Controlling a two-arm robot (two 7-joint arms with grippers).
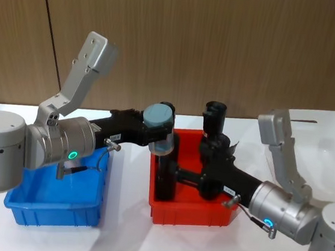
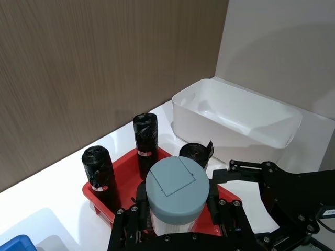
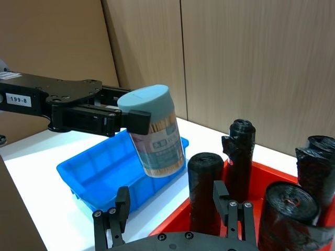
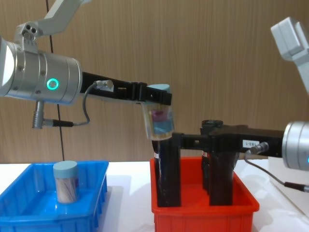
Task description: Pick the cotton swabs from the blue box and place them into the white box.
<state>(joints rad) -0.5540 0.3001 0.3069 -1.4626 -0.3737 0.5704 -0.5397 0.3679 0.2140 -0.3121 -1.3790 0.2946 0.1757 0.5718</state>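
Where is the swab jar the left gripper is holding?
Head view: the jar sits in the left gripper over the red bin's left side, above a black roll of plastic bags.

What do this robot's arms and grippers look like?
Both arms have silver cylindrical joints and pale grey angled links. The left arm and right arm each carry a glowing ring light and a thin cable with metal plug. The left gripper and right gripper are flat, black, with small white labels; the left's reads 199-8.

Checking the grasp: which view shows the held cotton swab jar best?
Right wrist view: the whole cotton swab jar, tilted in the left gripper, label visible. Chest view shows its side; head and left wrist views its lid.
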